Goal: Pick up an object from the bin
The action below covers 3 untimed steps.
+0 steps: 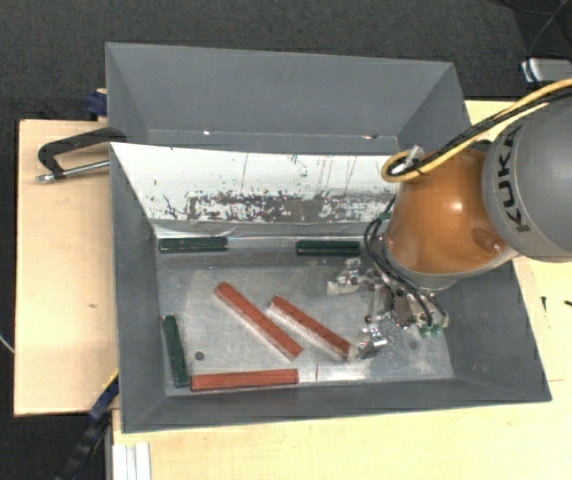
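My gripper [358, 314] hangs low over the right part of the bin floor, open, with nothing between its fingers. One fingertip [370, 344] is right by the right end of a red-brown stick [310, 328] that lies diagonally on the floor. The other fingertip [343, 282] is further back. A second red-brown stick [258, 320] lies parallel to the first, just to its left. A dark green stick [328, 249] rests against the back wall, behind the gripper.
A third red-brown stick [244, 379] lies along the front wall. One dark green stick [174, 350] lies along the left wall and another [193, 245] at the back left. The arm's orange cover overhangs the bin's right side.
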{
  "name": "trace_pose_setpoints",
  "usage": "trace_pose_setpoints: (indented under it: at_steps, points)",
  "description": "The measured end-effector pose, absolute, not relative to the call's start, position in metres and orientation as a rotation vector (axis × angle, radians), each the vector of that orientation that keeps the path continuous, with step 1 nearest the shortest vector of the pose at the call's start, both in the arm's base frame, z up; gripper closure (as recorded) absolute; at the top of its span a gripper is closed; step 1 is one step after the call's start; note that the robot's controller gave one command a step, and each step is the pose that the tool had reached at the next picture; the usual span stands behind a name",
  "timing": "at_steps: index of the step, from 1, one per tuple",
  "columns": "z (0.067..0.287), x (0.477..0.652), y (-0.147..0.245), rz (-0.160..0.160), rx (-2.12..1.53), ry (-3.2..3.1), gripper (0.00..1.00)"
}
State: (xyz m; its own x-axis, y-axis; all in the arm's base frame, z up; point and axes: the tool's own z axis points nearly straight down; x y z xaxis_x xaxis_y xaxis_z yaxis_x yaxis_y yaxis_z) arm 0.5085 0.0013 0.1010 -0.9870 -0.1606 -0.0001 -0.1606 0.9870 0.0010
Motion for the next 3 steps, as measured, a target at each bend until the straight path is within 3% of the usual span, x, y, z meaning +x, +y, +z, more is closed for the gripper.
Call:
trace_pose_setpoints:
  at_steps: [1,2,3]
  points:
    - [0.076,0.493,0.027,-0.004,-0.067,3.144,1.00]
    - [0.076,0.493,0.027,-0.004,-0.068,3.144,1.00]
    - [0.223,0.511,0.004,0.000,-0.108,3.133,1.00]
